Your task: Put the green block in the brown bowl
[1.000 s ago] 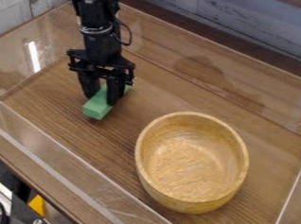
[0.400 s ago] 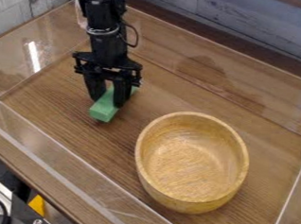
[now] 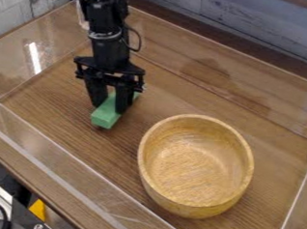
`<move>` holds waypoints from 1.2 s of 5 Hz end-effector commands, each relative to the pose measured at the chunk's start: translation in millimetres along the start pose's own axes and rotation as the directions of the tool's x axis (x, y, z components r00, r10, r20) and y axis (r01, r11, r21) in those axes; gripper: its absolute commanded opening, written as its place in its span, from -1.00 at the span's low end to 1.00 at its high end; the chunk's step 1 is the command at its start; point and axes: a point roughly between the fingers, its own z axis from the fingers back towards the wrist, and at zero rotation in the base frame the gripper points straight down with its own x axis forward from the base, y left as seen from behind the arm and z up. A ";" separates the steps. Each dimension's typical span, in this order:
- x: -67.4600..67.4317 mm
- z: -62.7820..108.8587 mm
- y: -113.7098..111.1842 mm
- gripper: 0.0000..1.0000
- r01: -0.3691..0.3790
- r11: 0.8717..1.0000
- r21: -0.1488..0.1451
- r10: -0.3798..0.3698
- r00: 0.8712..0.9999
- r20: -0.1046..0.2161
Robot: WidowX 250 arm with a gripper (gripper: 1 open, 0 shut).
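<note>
My black gripper points straight down at the left middle of the wooden table, and its two fingers are shut on the sides of the green block. The block is a small bright green bar whose lower end sticks out below the fingertips, just above or on the table surface; I cannot tell which. The brown bowl, round, light wood with a thick rim, stands to the right and nearer the front, and nothing shows inside it. A short gap separates the block from the bowl's left rim.
Clear plastic walls run along the front and left edges of the table. A pale plank wall rises behind. Dark cables and a yellow-black object show at the bottom left, outside the wall.
The gripper has shifted a little to the right, toward the bowl, and the green block has moved along with it between the fingers. The bowl has stayed put.
</note>
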 end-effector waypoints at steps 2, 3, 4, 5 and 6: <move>-5.0 24.4 -0.1 -1.00 0.032 0.999 -0.006 -0.032 0.999 0.042; -7.1 40.5 -0.3 -1.00 0.022 1.000 -0.021 -0.021 0.999 0.043; 0.6 37.8 1.3 -1.00 0.028 0.999 -0.031 -0.027 0.999 0.044; 9.4 32.7 3.8 -1.00 0.021 0.999 -0.037 -0.019 0.999 0.044; 0.3 43.3 -7.6 -1.00 0.063 0.997 -0.048 -0.061 0.997 0.041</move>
